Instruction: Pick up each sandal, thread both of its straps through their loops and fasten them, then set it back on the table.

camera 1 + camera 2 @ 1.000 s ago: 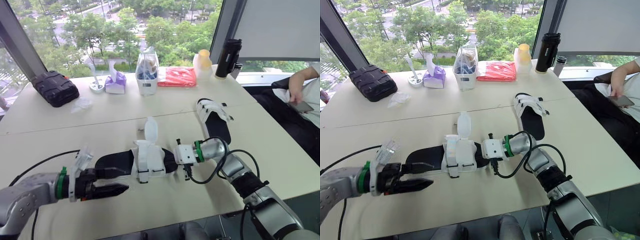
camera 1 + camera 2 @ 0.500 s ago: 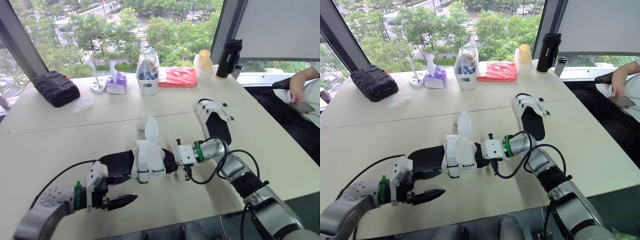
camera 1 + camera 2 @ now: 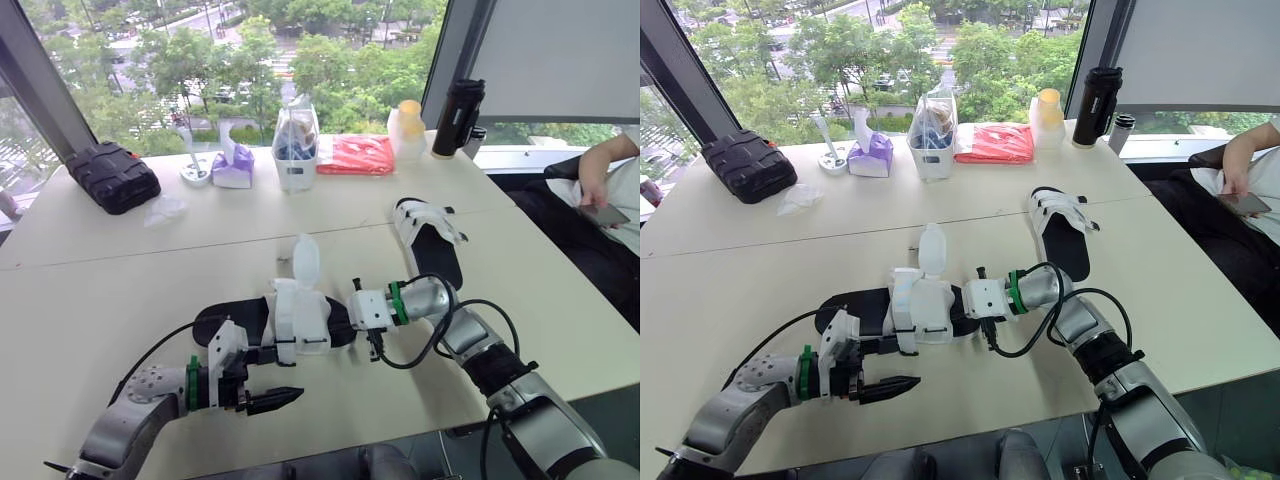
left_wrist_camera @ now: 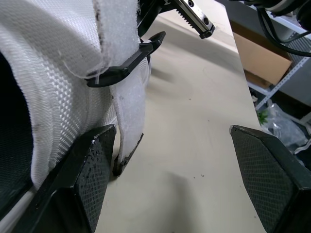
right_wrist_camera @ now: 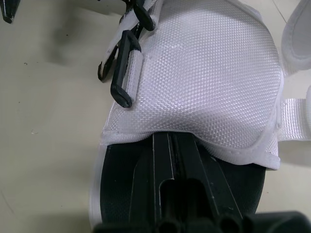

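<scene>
One sandal lies on the surface, its toe clamped in the right gripper, while the left gripper stands wide apart beside its hanging strap.

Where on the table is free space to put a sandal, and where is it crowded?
Free: the stretch between the black case and the near sandal; also right of the far sandal. Crowded: the window edge around the red packet.
</scene>
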Controlling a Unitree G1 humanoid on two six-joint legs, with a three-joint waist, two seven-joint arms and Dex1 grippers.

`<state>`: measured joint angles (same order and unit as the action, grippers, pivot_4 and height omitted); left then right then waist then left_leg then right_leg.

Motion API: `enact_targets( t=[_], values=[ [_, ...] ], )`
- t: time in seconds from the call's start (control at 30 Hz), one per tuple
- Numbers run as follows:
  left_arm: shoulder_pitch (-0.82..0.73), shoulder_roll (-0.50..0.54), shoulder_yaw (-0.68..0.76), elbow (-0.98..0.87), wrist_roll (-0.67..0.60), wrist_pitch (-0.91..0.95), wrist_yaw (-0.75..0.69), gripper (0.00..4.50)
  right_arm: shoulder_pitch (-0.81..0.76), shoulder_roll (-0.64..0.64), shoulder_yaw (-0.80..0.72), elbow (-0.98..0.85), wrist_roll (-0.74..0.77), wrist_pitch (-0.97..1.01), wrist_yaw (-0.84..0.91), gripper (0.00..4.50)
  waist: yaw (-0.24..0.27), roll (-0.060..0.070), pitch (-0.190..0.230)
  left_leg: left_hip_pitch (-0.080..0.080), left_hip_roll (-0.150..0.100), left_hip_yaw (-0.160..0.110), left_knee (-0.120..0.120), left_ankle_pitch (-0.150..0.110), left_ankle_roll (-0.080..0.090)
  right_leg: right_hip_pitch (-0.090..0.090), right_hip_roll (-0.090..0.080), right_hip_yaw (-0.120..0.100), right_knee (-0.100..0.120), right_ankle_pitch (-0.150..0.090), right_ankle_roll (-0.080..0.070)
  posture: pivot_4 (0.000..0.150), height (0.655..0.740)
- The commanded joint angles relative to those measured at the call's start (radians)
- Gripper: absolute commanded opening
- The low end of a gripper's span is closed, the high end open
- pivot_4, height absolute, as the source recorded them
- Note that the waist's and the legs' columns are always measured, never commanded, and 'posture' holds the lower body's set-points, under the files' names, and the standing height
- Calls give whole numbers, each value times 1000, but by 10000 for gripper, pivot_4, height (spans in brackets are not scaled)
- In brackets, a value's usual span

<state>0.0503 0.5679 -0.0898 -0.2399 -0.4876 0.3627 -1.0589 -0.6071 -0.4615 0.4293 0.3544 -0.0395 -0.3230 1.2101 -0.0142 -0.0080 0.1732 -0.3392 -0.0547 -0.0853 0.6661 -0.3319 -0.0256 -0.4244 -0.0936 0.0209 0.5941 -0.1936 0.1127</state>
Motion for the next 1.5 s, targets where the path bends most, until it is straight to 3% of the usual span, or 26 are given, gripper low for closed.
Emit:
enact_targets(
  t=[0.03, 0.2, 0.63, 0.73, 1.0, 1.27, 1.5],
  values=[
    [-16, -1, 10, -8, -6, -13, 1, 26166, 41, -16, 59, 29, -65, 21, 23, 0, -1, 0, 0, 0, 0, 0, 0, 0, 0, 0, 0, 0, 0, 0, 0, 1500, 7400],
    [-6, 19, 15, -28, -28, 12, -19, 442, 41, -17, 58, 31, -65, 20, 23, 0, -2, 0, 0, 0, 0, 0, 0, 0, 0, 0, 0, 0, 0, 0, 0, 1500, 7400],
    [42, 295, 65, -287, -269, 259, -204, 442, 35, -18, 60, 43, -68, 14, 27, 0, -4, 0, 0, 0, 0, 0, -1, 0, 0, 0, 0, 0, 0, -1, 0, 1500, 7400],
    [29, 314, 98, -327, -307, 274, -193, 442, 36, -18, 60, 43, -69, 12, 27, 0, -4, 0, 0, 0, 0, 0, -1, 0, 0, 0, 0, 0, 0, -1, 0, 1500, 7400],
    [-144, 240, 189, -255, -414, 334, -67, 442, 32, -17, 61, 53, -74, 3, 27, 0, -4, 0, 1, 0, 0, 0, -1, 0, 0, 0, 1, 0, 0, 0, 0, 1500, 7400],
    [-366, 66, 201, -40, -378, 334, 115, 442, 30, -17, 62, 55, -77, -2, 27, 0, -3, -1, 1, 0, 0, -1, -1, 1, -1, 0, 1, 0, 0, 1, 3, 1500, 7400],
    [-386, -7, 174, 39, -351, 381, 195, 442, 32, -17, 60, 46, -78, 5, 25, 0, -1, -1, 1, -1, -1, -1, -1, 1, -2, -1, 1, 0, 0, 2, 4, 1500, 7400]
  ],
)
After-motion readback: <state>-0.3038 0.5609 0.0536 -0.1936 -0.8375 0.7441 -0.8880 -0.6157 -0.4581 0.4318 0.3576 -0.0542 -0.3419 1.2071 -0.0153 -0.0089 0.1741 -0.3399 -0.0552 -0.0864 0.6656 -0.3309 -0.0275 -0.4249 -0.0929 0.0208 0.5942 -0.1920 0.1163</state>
